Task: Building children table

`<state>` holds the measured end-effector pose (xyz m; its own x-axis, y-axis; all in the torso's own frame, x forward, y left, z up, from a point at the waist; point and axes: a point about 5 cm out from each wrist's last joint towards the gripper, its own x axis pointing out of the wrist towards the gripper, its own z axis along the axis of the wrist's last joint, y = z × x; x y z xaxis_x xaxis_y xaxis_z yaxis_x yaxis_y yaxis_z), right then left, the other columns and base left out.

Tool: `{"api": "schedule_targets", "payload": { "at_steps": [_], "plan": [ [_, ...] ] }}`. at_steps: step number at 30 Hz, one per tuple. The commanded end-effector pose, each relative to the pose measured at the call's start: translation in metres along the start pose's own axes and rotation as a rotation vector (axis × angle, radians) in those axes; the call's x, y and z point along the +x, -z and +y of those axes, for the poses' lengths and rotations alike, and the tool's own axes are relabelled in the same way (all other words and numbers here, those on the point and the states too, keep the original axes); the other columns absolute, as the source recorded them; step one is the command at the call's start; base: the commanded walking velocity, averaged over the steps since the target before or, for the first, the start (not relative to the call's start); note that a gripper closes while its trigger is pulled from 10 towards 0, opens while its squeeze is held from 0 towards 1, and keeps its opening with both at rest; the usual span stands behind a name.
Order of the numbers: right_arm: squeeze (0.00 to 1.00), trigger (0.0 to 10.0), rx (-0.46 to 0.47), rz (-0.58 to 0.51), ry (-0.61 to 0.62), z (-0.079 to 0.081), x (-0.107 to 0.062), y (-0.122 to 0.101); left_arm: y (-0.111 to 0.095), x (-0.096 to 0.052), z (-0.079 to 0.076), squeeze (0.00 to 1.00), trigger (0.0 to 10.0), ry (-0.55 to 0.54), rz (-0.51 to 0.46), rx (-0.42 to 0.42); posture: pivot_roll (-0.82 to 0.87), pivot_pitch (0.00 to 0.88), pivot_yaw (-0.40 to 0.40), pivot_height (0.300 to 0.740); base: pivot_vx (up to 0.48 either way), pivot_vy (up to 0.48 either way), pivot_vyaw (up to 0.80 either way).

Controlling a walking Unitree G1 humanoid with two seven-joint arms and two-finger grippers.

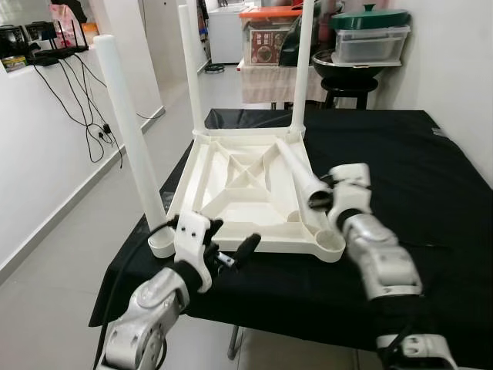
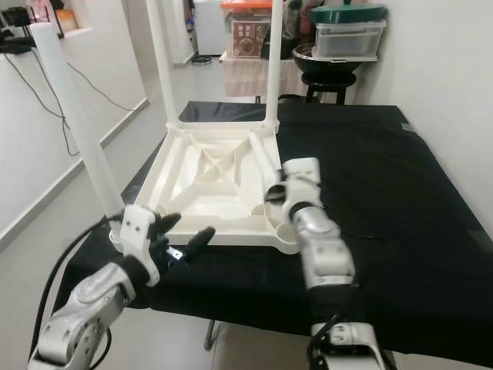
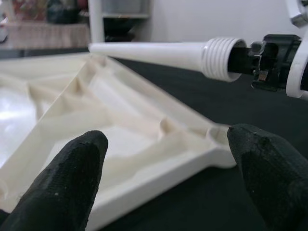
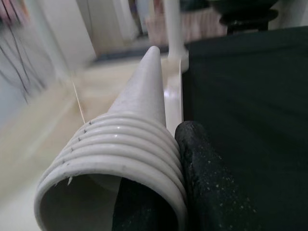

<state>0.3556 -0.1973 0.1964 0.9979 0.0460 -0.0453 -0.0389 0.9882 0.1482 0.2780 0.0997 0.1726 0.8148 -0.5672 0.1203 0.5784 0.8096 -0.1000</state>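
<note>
**Fourth leg held over the upturned children's table**

The white plastic children's table top [image 1: 239,189] lies upside down on the black-covered surface [image 1: 416,169], its ribbed underside facing up. Three white legs already stand in its corner sockets: the near-left leg [image 1: 127,123] rises at the robot's left, and the far-left leg [image 1: 189,65] and far-right leg [image 1: 303,65] stand at the back edge.

On the left, the left hand [image 1: 227,250] hovers at the near edge of the table top, well above the surface, its two black fingers [image 3: 62,187] spread wide with nothing between them.

To its right, the near-right corner socket [image 1: 330,245] has no leg in it. The loose fourth leg [image 1: 296,173] lies slanted over the table top, its threaded open end [image 4: 110,168] pointing back toward the robot. The right hand [image 1: 327,202] grips this leg at the threaded end, one black finger [image 4: 211,187] pressed along the outside of the threads and the other inside the hollow opening, just above and behind the empty socket.
</note>
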Motion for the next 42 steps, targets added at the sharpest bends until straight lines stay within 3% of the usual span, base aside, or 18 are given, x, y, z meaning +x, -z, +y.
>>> {"api": "schedule_targets", "payload": {
  "at_steps": [1, 2, 3, 4, 6, 7, 8, 9, 10, 11, 16, 17, 19, 20, 24, 25, 29, 42],
  "plan": [
    [0.0, 0.0, 0.129, -0.12, -0.058, -0.007, -0.003, -0.023, -0.009, 0.005, 0.0, 0.0, 10.0, 0.03, -0.027, -0.022, -0.06, 0.0, 0.031, 0.74, 0.0, 0.0, 0.0],
    [0.0, 0.0, 0.129, -0.12, -0.058, -0.007, -0.003, -0.023, -0.009, 0.005, 0.0, 0.0, 10.0, 0.03, -0.027, -0.022, -0.06, 0.0, 0.031, 0.74, 0.0, 0.0, 0.0],
    [0.0, 3.0, 0.22, -0.187, -0.091, -0.016, -0.007, -0.031, -0.016, 0.009, -0.001, 0.0, 10.0, 0.056, -0.053, -0.035, -0.06, 0.0, 0.032, 0.74, 0.0, 0.0, 0.0],
    [0.0, 4.6, 0.271, -0.233, -0.114, -0.022, -0.011, -0.036, -0.021, 0.012, -0.002, 0.0, 10.0, 0.072, -0.071, -0.048, -0.06, 0.0, 0.032, 0.74, 0.0, 0.0, 0.0],
    [0.0, 4.6, 0.271, -0.233, -0.114, -0.022, -0.011, -0.036, -0.021, 0.012, -0.002, 0.0, 10.0, 0.072, -0.071, -0.048, -0.06, 0.0, 0.032, 0.74, 0.0, 0.0, 0.0],
    [0.0, 7.6, 0.313, -0.265, -0.149, -0.025, -0.015, -0.04, -0.025, 0.014, -0.003, 0.0, 10.0, 0.084, -0.086, -0.066, -0.06, 0.0, 0.032, 0.74, 0.0, 0.0, 0.0],
    [0.0, 7.6, 0.313, -0.265, -0.149, -0.025, -0.015, -0.04, -0.025, 0.014, -0.003, 0.0, 10.0, 0.084, -0.086, -0.066, -0.06, 0.0, 0.032, 0.74, 0.0, 0.0, 0.0],
    [0.0, 10.0, 0.379, -0.3, -0.269, -0.021, -0.023, -0.042, -0.03, 0.016, -0.005, 0.0, 10.0, 0.097, -0.116, -0.116, -0.06, 0.0, 0.032, 0.74, 0.0, 0.0, 0.0],
    [0.0, 10.0, 0.379, -0.3, -0.269, -0.021, -0.023, -0.042, -0.03, 0.016, -0.005, 0.0, 10.0, 0.097, -0.116, -0.116, -0.06, 0.0, 0.032, 0.74, 0.0, 0.0, 0.0],
    [0.0, 10.0, 0.42, -0.331, -0.393, -0.017, -0.032, -0.044, -0.036, 0.018, -0.006, 0.0, 10.0, 0.112, -0.153, -0.178, -0.06, 0.0, 0.03, 0.74, 0.0, 0.0, 0.0],
    [0.0, 10.0, 0.493, -0.387, -0.607, -0.015, -0.052, -0.047, -0.055, 0.022, -0.009, 0.0, 10.0, 0.148, -0.245, -0.28, -0.05, 0.0, 0.03, 0.74, 0.0, 0.0, 0.0],
    [0.0, 10.0, 0.482, -0.39, -0.672, -0.016, -0.059, -0.047, -0.063, 0.022, -0.009, 0.66, 10.0, 0.172, -0.291, -0.328, -0.06, 0.0, 0.032, 0.74, 0.0, 0.0, 0.0],
    [0.0, 10.0, 0.471, -0.39, -0.715, -0.016, -0.063, -0.048, -0.068, 0.021, -0.009, 0.66, 10.0, 0.189, -0.321, -0.361, -0.06, 0.0, 0.032, 0.74, 0.0, 0.0, 0.0],
    [0.0, 10.0, 0.438, -0.383, -0.767, -0.018, -0.069, -0.047, -0.077, 0.019, -0.009, 1.0, 10.0, 0.225, -0.366, -0.415, -0.05, 0.0, 0.033, 0.74, 0.0, 0.0, 0.0],
    [0.0, 10.0, 0.373, -0.355, -0.855, -0.021, -0.082, -0.044, -0.089, 0.014, -0.01, 1.0, 10.0, 0.292, -0.422, -0.47, -0.06, 0.0, 0.035, 0.74, 0.0, 0.0, 0.0],
    [0.0, 10.0, 0.333, -0.325, -0.926, -0.021, -0.093, -0.04, -0.095, 0.011, -0.01, 1.0, 10.0, 0.33, -0.45, -0.495, -0.06, 0.0, 0.038, 0.74, 0.0, 0.0, 0.0],
    [0.0, 10.0, 0.309, -0.28, -1.012, -0.019, -0.107, -0.035, -0.105, 0.006, -0.01, 1.0, 10.0, 0.39, -0.496, -0.546, -0.06, 0.0, 0.043, 0.74, 0.0, 0.0, 0.0],
    [0.0, 10.0, 0.41, -0.327, -1.148, -0.022, -0.124, -0.041, -0.118, 0.0, -0.005, 1.0, 10.0, 0.418, -0.572, -0.688, -0.06, 0.0, 0.044, 0.74, 0.0, 0.0, 0.0]
  ]
}}
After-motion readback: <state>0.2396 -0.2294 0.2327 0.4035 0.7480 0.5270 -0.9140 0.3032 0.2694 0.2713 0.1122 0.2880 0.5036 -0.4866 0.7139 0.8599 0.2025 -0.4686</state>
